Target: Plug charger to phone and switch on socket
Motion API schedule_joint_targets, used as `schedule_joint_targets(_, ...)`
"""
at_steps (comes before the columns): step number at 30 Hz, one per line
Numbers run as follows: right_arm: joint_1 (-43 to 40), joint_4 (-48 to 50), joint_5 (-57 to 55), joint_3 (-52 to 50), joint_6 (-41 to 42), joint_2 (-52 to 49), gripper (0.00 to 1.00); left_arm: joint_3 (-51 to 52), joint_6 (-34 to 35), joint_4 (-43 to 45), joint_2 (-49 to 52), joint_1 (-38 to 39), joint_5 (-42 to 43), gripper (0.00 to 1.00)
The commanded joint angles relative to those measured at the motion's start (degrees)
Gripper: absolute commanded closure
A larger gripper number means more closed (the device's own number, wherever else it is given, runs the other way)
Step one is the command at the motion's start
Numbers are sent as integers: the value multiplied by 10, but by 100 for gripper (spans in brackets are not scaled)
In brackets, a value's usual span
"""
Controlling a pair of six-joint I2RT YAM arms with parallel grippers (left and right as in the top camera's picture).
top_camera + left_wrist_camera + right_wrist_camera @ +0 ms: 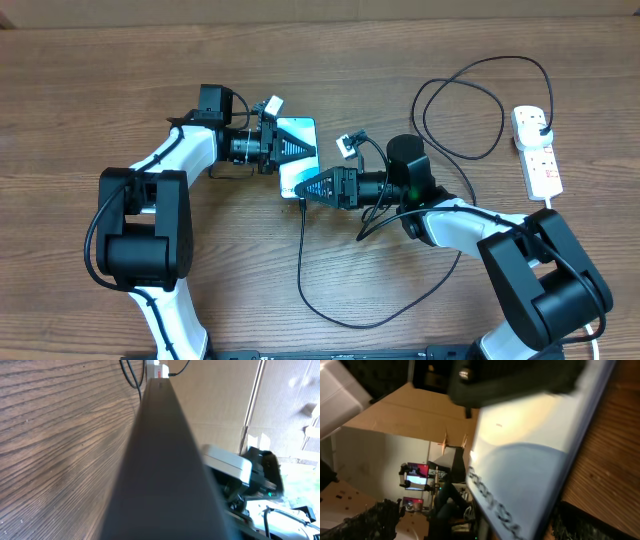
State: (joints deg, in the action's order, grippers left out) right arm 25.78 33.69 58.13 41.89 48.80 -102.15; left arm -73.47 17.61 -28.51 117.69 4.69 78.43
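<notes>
From my station, the overhead view shows the phone near the middle of the table, its pale blue screen showing on either side of the left gripper. That gripper comes in from the left and is clamped tight across the handset. Its wrist camera agrees: the phone's dark rim runs up the frame as one long blurred edge right in front of the lens, raised off the wood grain. The right gripper points left at the phone's near end, tip just beside the lower corner. In its wrist view I see its two fingers at the bottom corners of the frame, well apart, so the jaws stand wide with nothing pinched between them. The screen with its dark "Galaxy" lettering fills the space ahead of them. The charger starts at that same lower corner of the phone and drops toward me. It loops along the table's near side, then climbs past the right arm into a wide curl. Its black plug sits in the far end of the socket, which lies at the right edge of the table. I cannot tell whether the connector tip is seated in the phone, nor how the socket's switches are set.
</notes>
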Motion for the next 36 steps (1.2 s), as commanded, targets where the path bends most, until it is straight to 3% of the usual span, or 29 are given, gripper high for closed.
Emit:
schedule_joint_targets(1,-24,-37,-4,7,-11,12,0,1,-13,1,-2,3,16,96)
schedule_joint_targets(6,-43,-110,-26,7,-63,12,0,1,-13,2,-2,5,-39,96)
schedule_joint_targets(12,-43,-110,-18,7,-78,12,0,1,-7,1,-2,18,5,96)
schedule_joint_targets(17,-43,-49,29,7,-17,12,0,1,-9,1,-2,28,80,96)
schedule_joint_targets(26,-41,66,50,7,111,12,0,1,-9,1,-2,30,116,96)
schedule_joint_targets(29,-36,66,52,7,138,12,12,1,-9,1,-2,30,116,96)
schedule_joint_targets(36,-25,83,45,7,171,12,61,1,-9,1,-2,30,116,96)
